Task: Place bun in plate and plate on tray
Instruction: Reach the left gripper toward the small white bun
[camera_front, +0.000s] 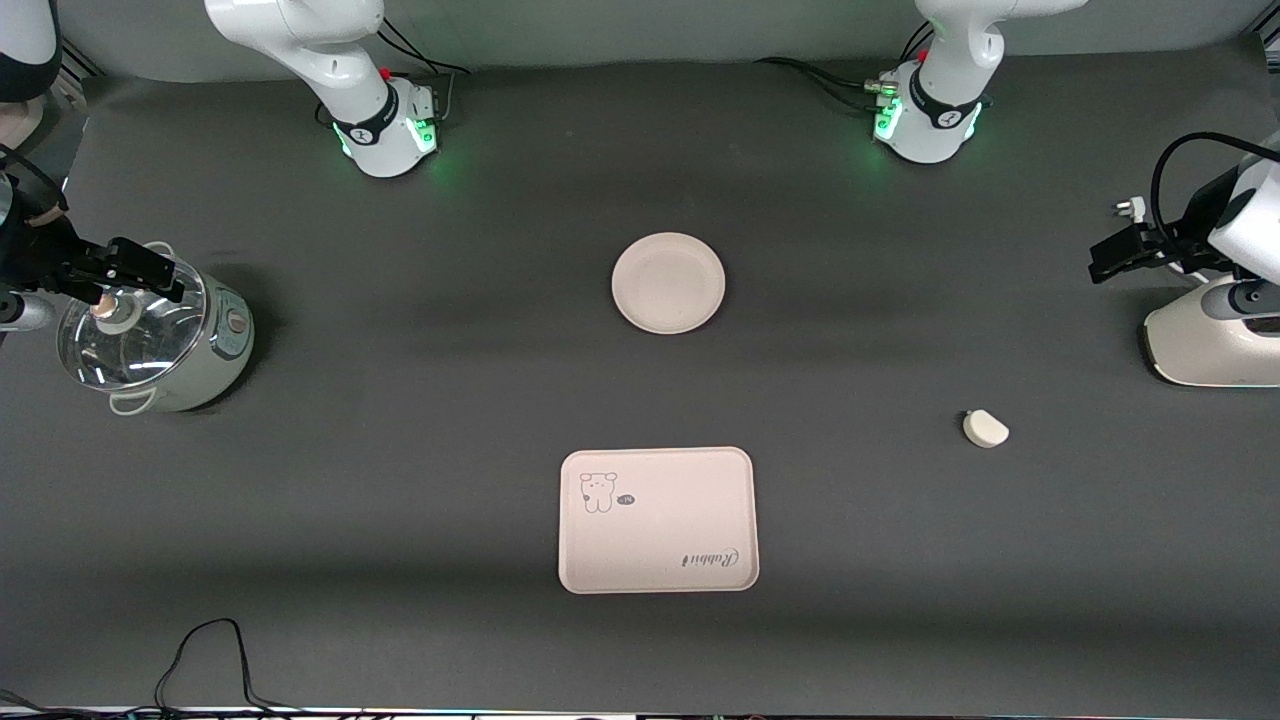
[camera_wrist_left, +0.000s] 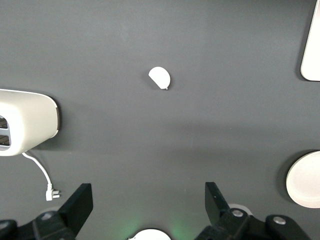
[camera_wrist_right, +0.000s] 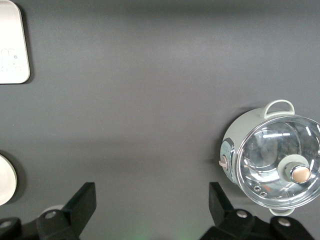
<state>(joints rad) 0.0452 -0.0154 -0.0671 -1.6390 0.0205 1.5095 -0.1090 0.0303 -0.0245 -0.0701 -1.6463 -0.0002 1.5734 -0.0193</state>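
Nothing is grasped yet: the bun (camera_front: 985, 428) lies alone on the dark worktop (camera_front: 400, 400) toward the left arm's end, well apart from the empty plate (camera_front: 668, 282) and rabbit-printed tray (camera_front: 657, 520), while the left hand (camera_wrist_left: 145, 200) and right hand (camera_wrist_right: 152, 202) hover high, fingers spread.

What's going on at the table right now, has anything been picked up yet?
Nothing is held yet. The bun lies alone on the table toward the left arm's end. The plate sits mid-table with nothing on it, and the tray lies nearer the front camera, also bare. The left claw is open, up over the table near a white appliance. The right claw is open, above a glass-lidded pot at the right arm's end.
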